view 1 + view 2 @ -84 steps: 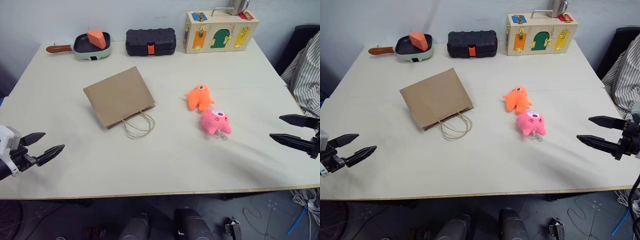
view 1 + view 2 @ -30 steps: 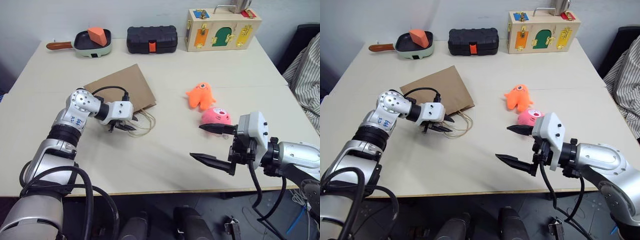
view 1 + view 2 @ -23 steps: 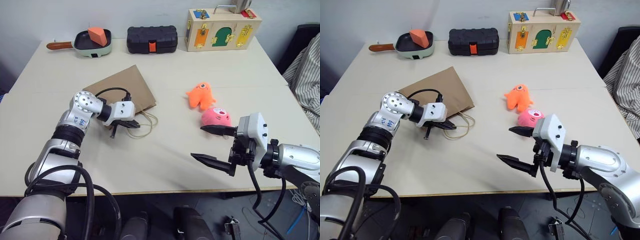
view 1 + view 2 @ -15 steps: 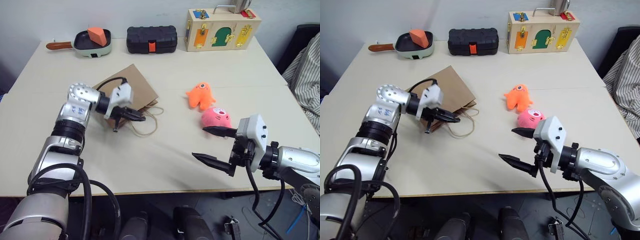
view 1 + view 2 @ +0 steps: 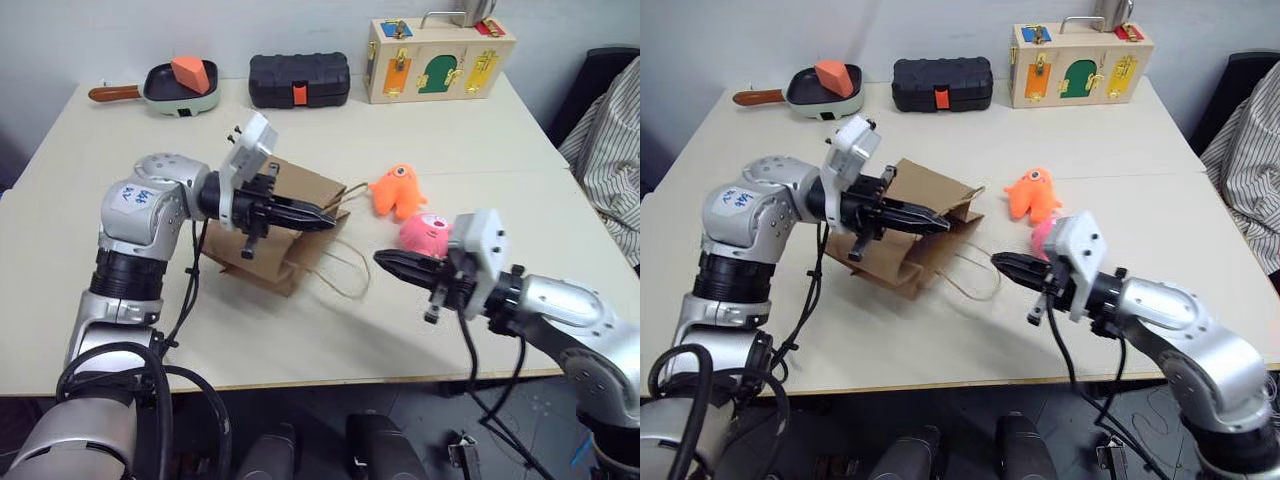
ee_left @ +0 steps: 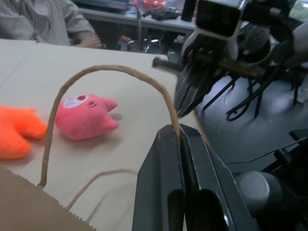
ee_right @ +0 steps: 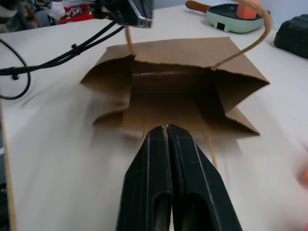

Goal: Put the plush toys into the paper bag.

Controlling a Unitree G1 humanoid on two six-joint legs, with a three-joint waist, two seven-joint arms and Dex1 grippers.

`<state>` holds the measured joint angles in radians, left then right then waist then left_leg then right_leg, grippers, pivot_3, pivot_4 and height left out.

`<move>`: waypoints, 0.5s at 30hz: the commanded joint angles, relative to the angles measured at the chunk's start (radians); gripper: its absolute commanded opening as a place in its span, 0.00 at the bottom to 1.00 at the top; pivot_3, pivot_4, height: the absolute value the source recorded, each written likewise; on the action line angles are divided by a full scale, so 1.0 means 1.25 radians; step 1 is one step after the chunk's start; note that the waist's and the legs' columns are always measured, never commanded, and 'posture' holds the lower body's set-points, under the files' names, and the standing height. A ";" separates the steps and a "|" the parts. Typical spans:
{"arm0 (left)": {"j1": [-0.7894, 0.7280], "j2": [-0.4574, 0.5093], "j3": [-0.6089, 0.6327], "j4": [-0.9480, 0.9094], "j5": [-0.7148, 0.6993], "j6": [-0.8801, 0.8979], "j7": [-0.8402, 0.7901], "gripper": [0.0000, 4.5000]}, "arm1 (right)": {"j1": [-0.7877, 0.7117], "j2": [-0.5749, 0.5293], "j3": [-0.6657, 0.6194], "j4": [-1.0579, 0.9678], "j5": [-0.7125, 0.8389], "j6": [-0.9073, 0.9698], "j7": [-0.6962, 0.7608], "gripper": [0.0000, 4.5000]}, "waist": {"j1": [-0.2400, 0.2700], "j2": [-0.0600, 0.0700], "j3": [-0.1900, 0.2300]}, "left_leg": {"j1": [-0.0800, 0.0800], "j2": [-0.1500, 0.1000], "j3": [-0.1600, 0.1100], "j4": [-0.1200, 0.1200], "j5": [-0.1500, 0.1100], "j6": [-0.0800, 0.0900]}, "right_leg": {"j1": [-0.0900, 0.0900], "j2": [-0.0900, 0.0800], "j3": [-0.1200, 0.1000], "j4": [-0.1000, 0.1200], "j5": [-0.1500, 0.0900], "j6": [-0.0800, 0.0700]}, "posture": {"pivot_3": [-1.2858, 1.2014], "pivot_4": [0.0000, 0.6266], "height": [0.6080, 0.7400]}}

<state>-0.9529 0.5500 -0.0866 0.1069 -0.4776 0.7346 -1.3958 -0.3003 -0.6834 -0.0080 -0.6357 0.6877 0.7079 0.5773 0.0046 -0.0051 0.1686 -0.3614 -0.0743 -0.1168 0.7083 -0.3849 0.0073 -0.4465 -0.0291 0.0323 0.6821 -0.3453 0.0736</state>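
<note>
— Holding the bag's upper cord handle point(image 6: 113, 72) in my left pincer point(image 5: 322, 218), fingers clamped tight on it, I have the paper bag point(image 5: 902, 238) lifted at its mouth, which gapes toward my right side.

— And the other handle?

— It trails loose on the table point(image 5: 330, 330), looping out toward my right pincer point(image 5: 1007, 266), whose fingers are pressed together. Whether they have that cord between them I cannot tell; they carry no toy.

— Where are the toys?

— Both lie on the table to the right of the bag. The orange toy point(image 5: 396, 189) sits just beyond the mouth, farther back; the pink toy point(image 5: 428, 233) lies just behind my right pincer, so the right arm is the nearer one.

— So what matters next?

— I judge that the mouth faces the toys, so the pink toy's way in runs leftward.
</note>
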 commanded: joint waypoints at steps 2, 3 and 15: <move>0.029 -0.009 -0.003 -0.088 -0.033 0.014 0.036 0.00 | -0.070 0.063 0.091 0.042 -0.075 -0.030 -0.013 0.01 | -0.006 0.000 0.000 | 0.000 0.000 0.000 0.000 0.000 0.000 | 0.000 0.000 0.000 0.000 0.000 0.000 | 0.52 0.24 1.00; 0.030 -0.013 -0.001 -0.094 -0.039 0.019 0.043 0.00 | -0.084 0.080 0.108 0.060 -0.090 -0.030 -0.016 0.01 | -0.007 0.000 0.000 | 0.000 0.000 0.000 0.000 0.000 0.000 | 0.000 0.000 0.000 0.000 0.000 0.000 | 0.52 0.24 1.00; 0.019 -0.025 0.008 -0.162 -0.127 0.099 0.090 0.00 | -0.234 0.280 0.315 0.449 -0.333 -0.211 0.046 0.01 | -0.019 0.000 0.000 | 0.000 0.000 0.000 0.002 0.000 0.000 | -0.001 0.000 -0.001 0.002 0.000 0.000 | 0.52 0.24 1.00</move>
<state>-0.9079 0.5228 -0.0940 -0.0471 -0.6033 0.8532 -1.2935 -0.5693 -0.3613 0.3681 -0.1121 0.2969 0.5013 0.6151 -0.0196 -0.0047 0.1684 -0.3611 -0.0745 -0.1170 0.7113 -0.3848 0.0070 -0.4475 -0.0289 0.0313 0.6871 -0.3453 0.0735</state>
